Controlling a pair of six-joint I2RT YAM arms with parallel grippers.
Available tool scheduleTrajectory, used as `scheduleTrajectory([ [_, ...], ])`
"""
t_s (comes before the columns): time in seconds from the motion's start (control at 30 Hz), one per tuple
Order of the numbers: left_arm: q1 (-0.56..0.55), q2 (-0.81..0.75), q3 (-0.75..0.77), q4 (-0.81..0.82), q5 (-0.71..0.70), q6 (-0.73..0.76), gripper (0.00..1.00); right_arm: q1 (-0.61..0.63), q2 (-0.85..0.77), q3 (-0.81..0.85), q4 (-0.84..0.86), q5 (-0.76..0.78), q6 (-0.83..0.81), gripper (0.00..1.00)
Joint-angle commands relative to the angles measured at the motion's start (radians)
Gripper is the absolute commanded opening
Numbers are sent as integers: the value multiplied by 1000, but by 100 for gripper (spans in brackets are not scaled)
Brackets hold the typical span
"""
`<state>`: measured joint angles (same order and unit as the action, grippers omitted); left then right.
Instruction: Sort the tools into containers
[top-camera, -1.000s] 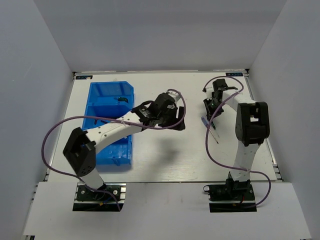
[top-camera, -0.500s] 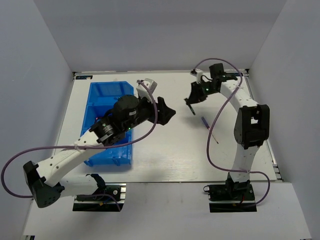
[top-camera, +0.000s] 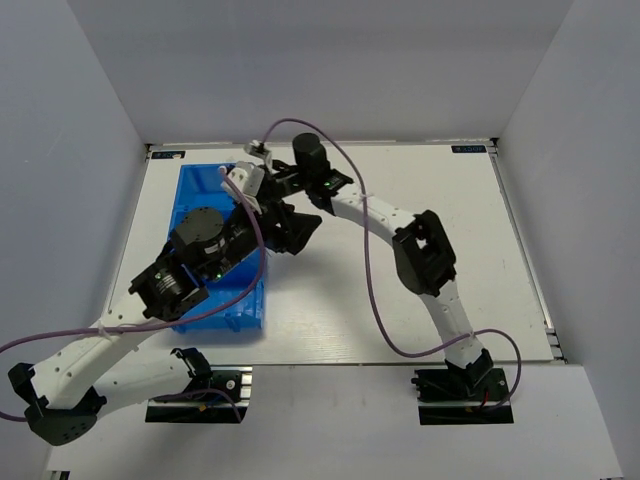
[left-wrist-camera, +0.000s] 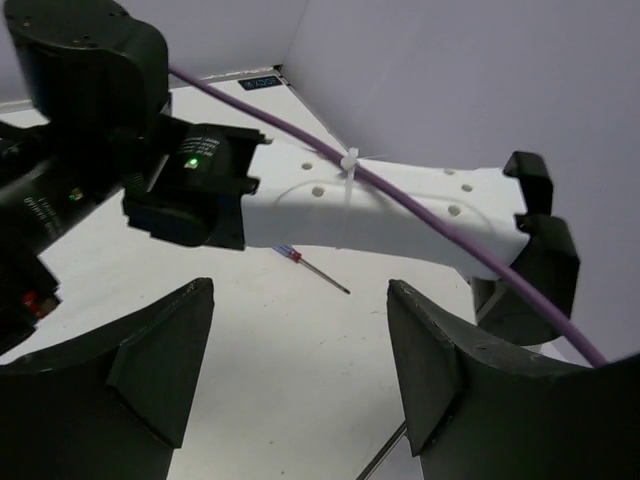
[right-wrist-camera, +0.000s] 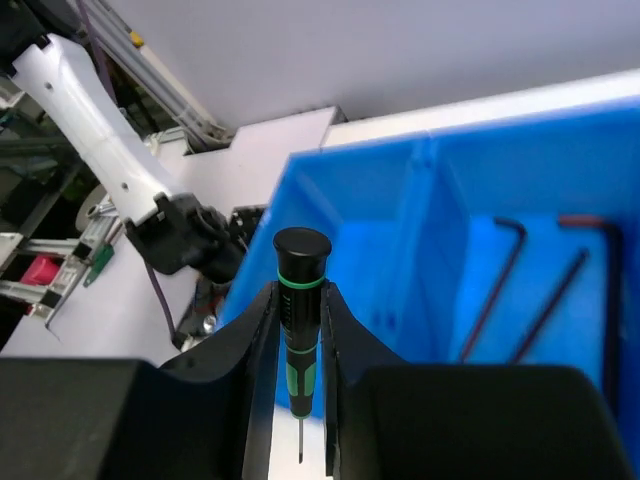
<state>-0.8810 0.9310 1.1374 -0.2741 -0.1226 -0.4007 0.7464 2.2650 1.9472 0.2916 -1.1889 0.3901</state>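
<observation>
My right gripper (right-wrist-camera: 298, 300) is shut on a black screwdriver with green bands (right-wrist-camera: 301, 262), held upright above the right edge of the translucent blue bin (right-wrist-camera: 450, 230). Dark L-shaped hex keys (right-wrist-camera: 520, 290) lie in one far compartment. From above, the right arm reaches left across the table, its gripper (top-camera: 278, 190) at the bin's (top-camera: 205, 190) right edge. My left gripper (left-wrist-camera: 300, 300) is open and empty, raised above the table beside the bin (top-camera: 290, 228). A thin blue-handled screwdriver (left-wrist-camera: 310, 268) lies on the table below the right arm.
The right arm's white link (left-wrist-camera: 400, 205) and purple cable (left-wrist-camera: 300, 125) cross the left wrist view. The raised left arm (top-camera: 205, 245) hides the bin's middle. White walls enclose the table on three sides.
The right arm has swung from the far right across to the bin, carrying the green-banded screwdriver. The left arm has lifted and drawn back left, its gripper still open.
</observation>
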Motion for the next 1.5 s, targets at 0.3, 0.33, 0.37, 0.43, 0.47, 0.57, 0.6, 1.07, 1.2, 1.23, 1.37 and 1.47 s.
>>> scheduleTrajectory([
  [0.3, 1, -101, 7, -116, -77, -1, 80, 171, 33, -14, 106, 63, 50, 0],
  [0.33, 1, -101, -5, -116, -77, -1, 80, 176, 34, -28, 87, 64, 44, 2],
  [0.37, 1, -101, -5, -103, -77, -1, 80, 183, 41, -28, 75, 71, 23, 4],
  [0.43, 1, -101, -14, -94, -77, -1, 80, 189, 45, -33, 26, 80, -7, 16],
  [0.47, 1, -101, -14, -94, -77, -1, 80, 191, 47, -28, 17, 84, -20, 21],
  [0.57, 1, -90, -5, -94, -68, -1, 80, 196, 41, -13, -11, 107, -36, 47],
  [0.6, 1, -81, -5, -94, -68, -1, 80, 196, 39, -10, -15, 110, -43, 49],
  [1.07, 1, 62, 22, -42, 46, -10, 33, 0, -148, -16, -469, 497, -193, 0],
  [1.2, 1, 244, 70, -17, 87, -46, 0, -195, -263, -33, -807, 923, -313, 0],
  [1.23, 1, 282, 93, -26, 78, -85, 0, -232, -283, -37, -853, 974, -370, 0],
  [1.37, 1, 490, 163, -72, 38, -240, 0, -456, -320, -44, -1182, 1034, -543, 50],
  [1.47, -9, 769, 368, -201, 37, -312, 21, -631, -338, -40, -1364, 1115, -571, 19],
])
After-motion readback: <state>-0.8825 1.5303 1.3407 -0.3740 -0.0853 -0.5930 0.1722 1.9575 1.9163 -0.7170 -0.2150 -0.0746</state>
